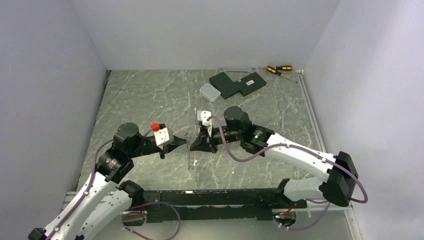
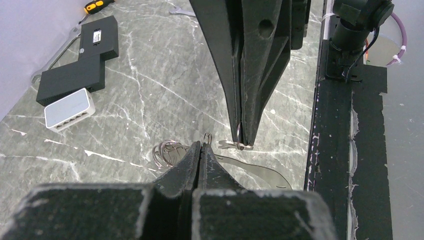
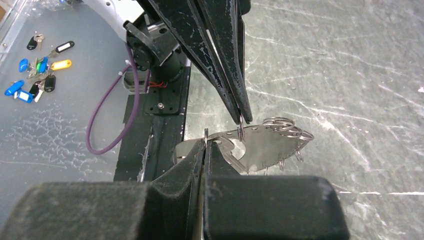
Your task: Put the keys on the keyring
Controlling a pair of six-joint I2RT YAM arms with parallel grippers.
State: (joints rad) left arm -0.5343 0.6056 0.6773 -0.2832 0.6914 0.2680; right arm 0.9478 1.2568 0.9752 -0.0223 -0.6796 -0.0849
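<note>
near my left arm's base, off the marbled top, lies a scatter of keys with coloured tags (image 3: 35, 65), well apart from the keyring and no bother to me.

my left gripper (image 2: 201, 146) is clenched, its 2 fingers pressed tight on a thin wire edge of the keyring (image 3: 265, 145). the keyring hangs in the air between my 2 grippers, well above the table (image 1: 145, 100). i judge it light, thin and stiff with some spring, and slick as bare metal is, so a pinch at the rim could let it swivel or slip. the rim is the only place for me to take hold of it, and each grip needs to sit square. the keys (image 3: 280, 124), as far as i can tell, are the ones with the coloured tags off the marbled top. the tiny silvery bits bunched at the keyring's far end, touching it, are small wire rings. they look featherlight and loose enough to slide about.

my right gripper (image 3: 207, 144) is clamped shut too, on the keyring's other edge, tip to tip with the left. that closeness is what stands in my way, since there is little room between the fingertips to work.

further right and toward the back, a white box (image 1: 209, 91), 2 black boxes (image 1: 237, 84) and 2 screwdrivers (image 1: 279, 69) lie well apart. a thin wrench (image 1: 283, 122) lies beyond my right forearm. none of these blocks me.
</note>
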